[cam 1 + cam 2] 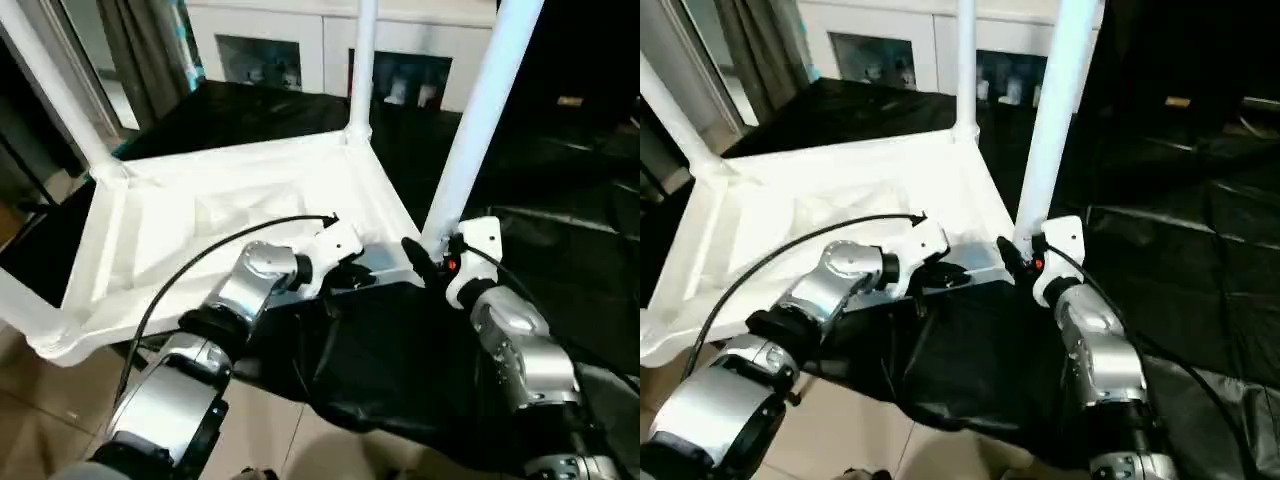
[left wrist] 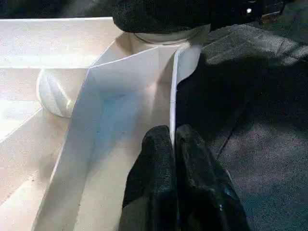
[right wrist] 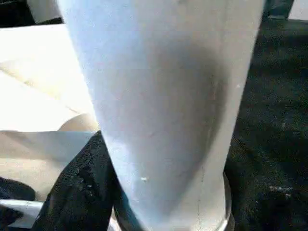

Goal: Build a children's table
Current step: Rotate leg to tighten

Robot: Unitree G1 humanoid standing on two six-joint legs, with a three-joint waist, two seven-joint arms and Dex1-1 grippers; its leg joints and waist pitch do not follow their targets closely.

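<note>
- The children's table is all white plastic and lies upside down, its ribbed underside facing up.
- The rectangular top rests on a black-draped surface, with raised rims along its edges and shallow ribs crossing the inside.
- Four round tube legs stand in the corner sockets — all pointing upward.
- The near right leg rises steeply from its socket at the corner nearest the robot's right arm; its flared end sits in the round collar.
- The far right leg stands upright at the back corner.
- The far left leg leans out to the left.
- The near left leg shows only its lower part at the front left corner.
</note>
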